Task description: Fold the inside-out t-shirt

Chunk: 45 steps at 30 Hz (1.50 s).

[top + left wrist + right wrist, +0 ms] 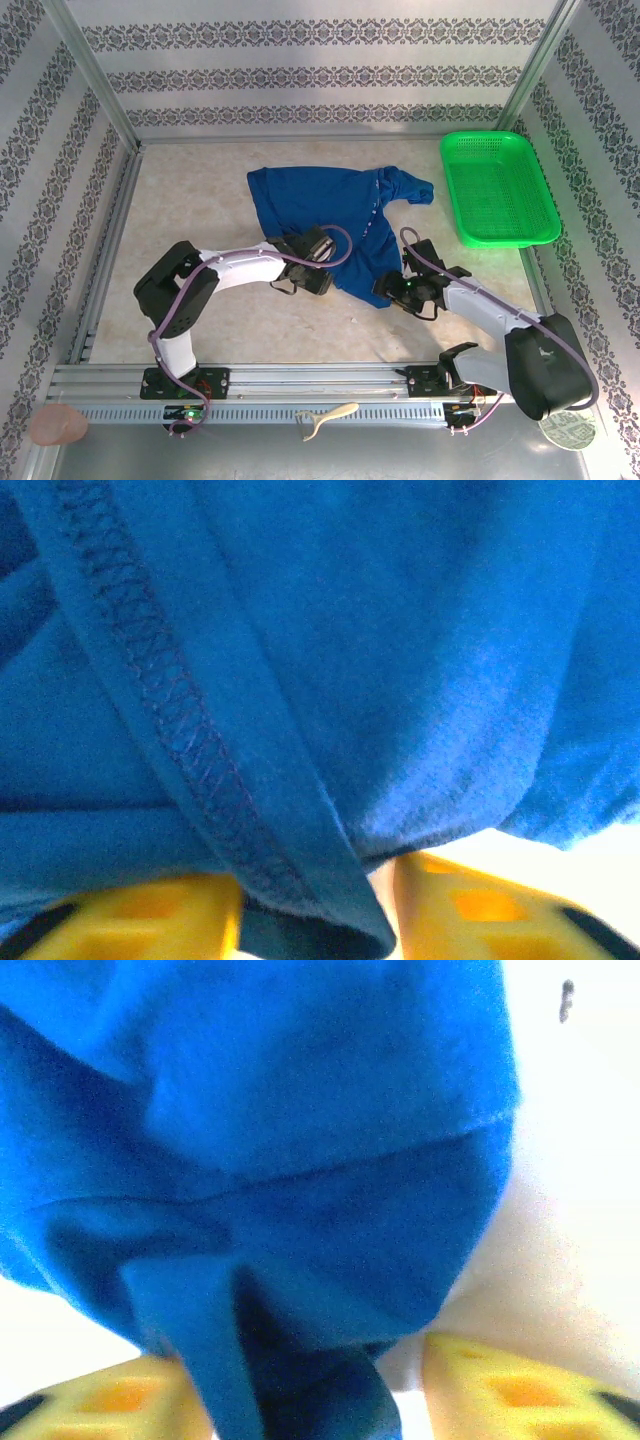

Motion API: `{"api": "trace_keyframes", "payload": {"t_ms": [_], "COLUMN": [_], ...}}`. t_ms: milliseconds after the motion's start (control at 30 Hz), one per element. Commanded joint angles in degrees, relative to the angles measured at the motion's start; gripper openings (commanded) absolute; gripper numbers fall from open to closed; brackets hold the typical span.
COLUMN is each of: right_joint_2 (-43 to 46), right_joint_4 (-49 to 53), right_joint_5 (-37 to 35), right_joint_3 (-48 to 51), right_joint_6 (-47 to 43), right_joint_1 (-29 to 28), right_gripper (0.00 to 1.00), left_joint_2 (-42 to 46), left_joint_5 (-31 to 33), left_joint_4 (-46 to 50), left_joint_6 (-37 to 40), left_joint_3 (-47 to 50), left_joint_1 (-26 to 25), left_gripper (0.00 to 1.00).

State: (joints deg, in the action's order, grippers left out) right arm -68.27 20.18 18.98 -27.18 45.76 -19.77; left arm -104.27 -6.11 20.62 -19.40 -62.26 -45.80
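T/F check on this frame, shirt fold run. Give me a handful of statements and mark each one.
1. The t-shirt lies inside the green basket. False: it lies on the table, left of the basket.
2. Both arms reach to the shirt's near edge. True.
3. In the left wrist view, a stitched hem runs down between the left gripper's yellow fingers. True.
4. The shirt is folded into a neat rectangle. False: it lies rumpled, with one sleeve sticking out toward the basket.
5. The right gripper hangs over bare table, away from the cloth. False: blue cloth hangs between its fingers.
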Motion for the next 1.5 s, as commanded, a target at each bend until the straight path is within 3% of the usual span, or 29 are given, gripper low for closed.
{"api": "trace_keyframes", "payload": {"t_ms": [0, 67, 100, 133, 267, 367, 500, 600, 733, 933, 1267, 1367, 1467], "right_joint_2": [-0.63, -0.98, -1.07, -0.80, 4.54, 8.70, 6.84, 3.34, 0.33, -1.89, 0.25, -1.80, -4.61], "right_joint_4": [-2.66, -3.91, -4.07, -3.47, 3.33, 8.42, 15.72, 19.46, 18.64, 15.48, 11.07, 10.37, 9.82], "right_joint_5": [-1.06, -0.44, 0.04, 0.42, 1.63, 5.40, 12.22, 14.50, 12.60, 11.46, 8.36, 9.42, 8.41], "right_joint_3": [-0.29, -0.19, -0.30, -0.82, -5.90, -13.66, -32.51, -47.69, -61.38, -70.89, -82.09, -83.47, -81.65], "right_joint_6": [0.99, 1.00, 0.66, -0.10, -4.02, -6.96, -11.18, -12.83, -10.39, -6.15, 1.58, 2.99, 2.37], "right_joint_1": [-0.62, -0.67, -0.63, -0.45, 3.31, 10.82, 18.95, 20.47, 20.27, 21.82, 24.60, 24.45, 22.22], "right_gripper": [0.33, 0.16, 0.02, 0.00, 0.00, 0.00, 0.00, 0.00, 0.00, 0.00, 0.00, 0.00, 0.00], "left_joint_2": [-1.03, -1.04, -0.50, 0.62, 11.30, 20.79, 27.21, 27.64, 27.39, 30.72, 41.27, 39.94, 34.55], "left_joint_5": [1.11, 0.12, -0.56, -1.22, -2.37, -7.49, -16.58, -19.61, -19.44, -16.45, -8.59, -6.25, -8.54], "left_joint_4": [-3.82, -5.07, -5.56, -5.79, -4.23, -2.34, -0.61, 0.87, 1.97, 2.30, 5.15, 7.67, 8.55], "left_joint_6": [0.48, -0.18, -0.70, -1.04, -2.50, -5.82, -11.19, -12.84, -14.12, -16.19, -26.97, -28.60, -29.06], "left_joint_3": [1.47, 2.23, 2.62, 2.95, 2.69, -1.31, -12.62, -22.95, -31.64, -32.22, -29.16, -28.87, -29.41], "left_joint_1": [-0.23, 0.53, 1.22, 2.09, 7.38, 14.69, 25.59, 29.81, 31.62, 32.57, 32.69, 33.11, 35.95], "left_gripper": [0.22, 0.00, 0.00, 0.00, 0.00, 0.00, 0.00, 0.00, 0.00, 0.00, 0.00, 0.00, 0.00]}}
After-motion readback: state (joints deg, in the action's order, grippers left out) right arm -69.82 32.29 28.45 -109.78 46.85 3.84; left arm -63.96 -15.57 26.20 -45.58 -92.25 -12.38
